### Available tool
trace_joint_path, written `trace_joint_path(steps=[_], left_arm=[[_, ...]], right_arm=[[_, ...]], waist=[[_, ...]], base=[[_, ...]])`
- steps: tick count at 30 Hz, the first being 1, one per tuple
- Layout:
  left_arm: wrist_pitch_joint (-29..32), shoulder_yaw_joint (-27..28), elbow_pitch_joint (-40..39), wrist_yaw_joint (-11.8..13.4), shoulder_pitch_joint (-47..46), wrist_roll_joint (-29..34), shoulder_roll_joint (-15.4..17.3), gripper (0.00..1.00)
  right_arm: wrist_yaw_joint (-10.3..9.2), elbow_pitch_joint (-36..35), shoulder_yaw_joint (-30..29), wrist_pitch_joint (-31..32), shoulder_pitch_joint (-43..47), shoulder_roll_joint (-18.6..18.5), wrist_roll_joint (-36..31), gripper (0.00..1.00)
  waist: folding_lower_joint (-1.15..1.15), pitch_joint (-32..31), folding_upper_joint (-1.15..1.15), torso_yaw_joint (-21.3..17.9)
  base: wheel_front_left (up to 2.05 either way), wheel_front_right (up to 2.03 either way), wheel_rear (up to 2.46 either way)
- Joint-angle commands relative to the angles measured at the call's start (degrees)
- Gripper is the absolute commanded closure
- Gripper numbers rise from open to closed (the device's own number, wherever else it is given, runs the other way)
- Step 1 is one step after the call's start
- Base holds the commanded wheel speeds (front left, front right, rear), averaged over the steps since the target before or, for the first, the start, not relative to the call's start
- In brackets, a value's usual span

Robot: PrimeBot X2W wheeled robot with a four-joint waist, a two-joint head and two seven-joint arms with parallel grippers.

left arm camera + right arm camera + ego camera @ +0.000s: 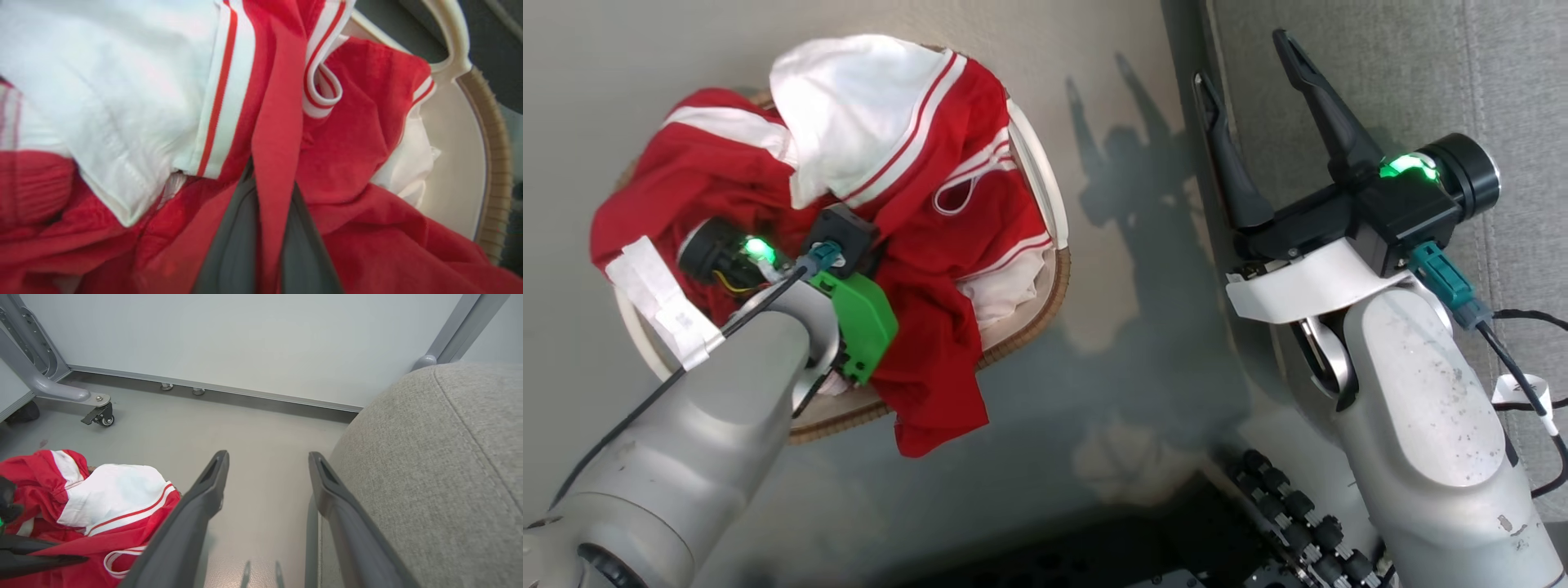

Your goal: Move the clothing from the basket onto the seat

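One bright red garment with white panels and striped trim, the clothing (931, 155), is lying heaped in the basket (1041, 175), filling it and hanging over the near rim. The basket is sitting on the floor (605, 65), to the left of the seat (1511, 73), a grey upholstered cushion standing apart from it.

The left gripper (273, 192) is reaching down into the middle of the heap. In the left wrist view its jaws are pressing together on a narrow upright fold of red fabric, pinching it between the two dark fingers (233, 245). The right gripper (1246, 64) is hovering beside the edge of the seat with its jaws spread wide, holding nothing.

Judging from this, the grasp is being made and the lift is not yet begun: none of the garment is lying on the seat. The next move is calling for a high lift, so the trailing cloth clears the rim without dragging the light basket along, and then a carry rightward over the cushion. The pinch is looking thin, so slipping is a risk.
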Motion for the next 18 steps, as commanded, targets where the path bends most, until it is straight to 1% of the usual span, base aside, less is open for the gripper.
trace_joint_path(steps=[1, 5, 6, 7, 11, 12, 16, 18], left_arm=[[-0.2, 1.0, -1.1, -0.1, 0.9, -0.5, -0.1, 1.0], [-0.1, 6.0, -5.1, 0.3, 3.4, 1.8, -0.1, 1.0], [-0.1, 7.6, -6.3, 0.5, 4.4, 2.8, -0.3, 1.0], [-0.1, 10.6, -8.7, 1.0, 6.6, 4.5, -0.7, 1.0], [-0.1, 16.6, -13.5, 1.6, 11.3, 8.6, -1.4, 1.0], [-0.1, 19.5, -15.9, 1.7, 14.0, 10.8, -2.2, 1.0], [-0.1, 24.9, -19.8, 1.6, 19.0, 14.3, -3.8, 1.0], [-0.2, 28.4, -22.6, 1.1, 22.7, 16.6, -5.2, 1.0]], right_arm=[[-0.02, 0.6, -0.2, -0.3, 0.9, -0.2, -0.1, 0.0], [-0.02, 2.0, -0.6, -0.3, 1.9, -0.2, -0.4, 0.0], [-0.02, 2.4, -0.8, -0.3, 2.3, -0.2, -0.5, 0.0], [-0.02, 3.3, -0.9, -0.3, 2.9, -0.2, -0.8, 0.0], [-0.02, 5.2, -1.4, -0.3, 4.7, -0.2, -1.4, 0.0], [-0.03, 6.0, -1.6, -0.3, 5.6, -0.2, -1.4, 0.0], [-0.03, 7.6, -1.6, -0.3, 8.0, -0.2, -1.3, 0.0], [-0.03, 8.7, -1.5, -0.3, 9.7, -0.2, -1.0, 0.0]], waist=[[0.0, -3.1, 0.0, 1.2], [0.0, -7.5, 0.0, 2.5], [0.0, -8.7, 0.0, 3.0], [0.0, -11.2, 0.0, 3.8], [0.0, -16.5, 0.0, 5.5], [0.0, -19.1, 0.0, 6.3], [0.0, -24.4, 0.0, 7.7], [0.0, -27.9, 0.0, 8.6]], base=[[0.0, 0.0, 0.0], [0.0, 0.0, 0.0], [0.0, 0.0, 0.0], [0.0, 0.0, 0.0], [0.0, 0.0, 0.0], [0.0, 0.0, 0.0], [0.0, 0.0, 0.0], [0.0, 0.0, 0.0]])
